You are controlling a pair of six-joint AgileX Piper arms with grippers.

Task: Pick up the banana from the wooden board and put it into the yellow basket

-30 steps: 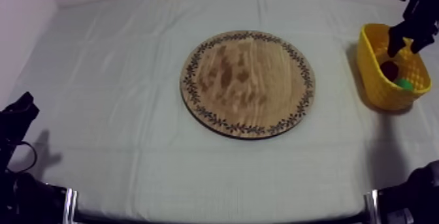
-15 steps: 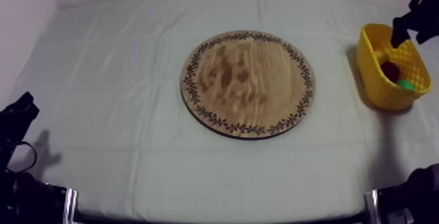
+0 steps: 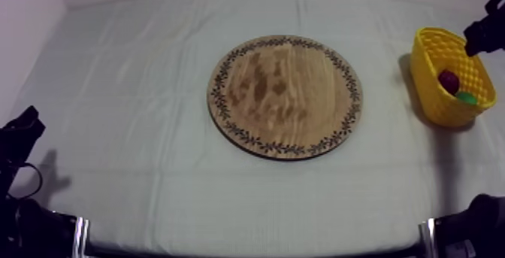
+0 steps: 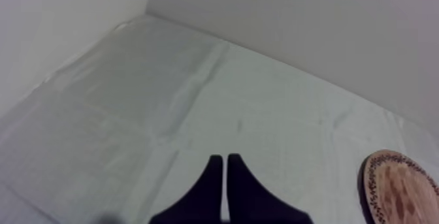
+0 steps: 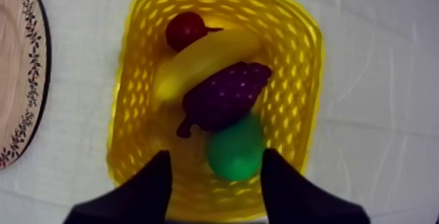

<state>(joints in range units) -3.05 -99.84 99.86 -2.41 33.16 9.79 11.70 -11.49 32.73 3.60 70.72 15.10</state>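
At the left edge of the tabletop [image 3: 135,73], the left gripper [image 4: 224,164] hangs raised with its fingers [image 4: 210,187] pressed together on nothing, well apart from the round wooden board [image 3: 285,95], which lies bare at centre. At the right, the banana [image 5: 202,57] lies inside the yellow basket [image 5: 313,57], slanting between the small red fruit [image 5: 185,29] and the bunch of grapes [image 5: 225,96], which lies partly over it, with the green pear [image 5: 235,148] just beside the grapes. The right gripper [image 5: 215,155] hangs over the basket, fingers [image 5: 153,181] spread wide and holding nothing. The task looks done, so the remaining danger appears to lie in that arm's exit. Should the spread fingers dip or swing sideways, one could catch the basket's near rim and drag or tip the light container, spilling fruit onto the cloth. The heaped load adds to the risk: a jolt could likely roll the grapes or pear and shift the banana toward the rim. A straight lift clear of the rim would seem the safer way out. The idle left arm poses little visible threat.
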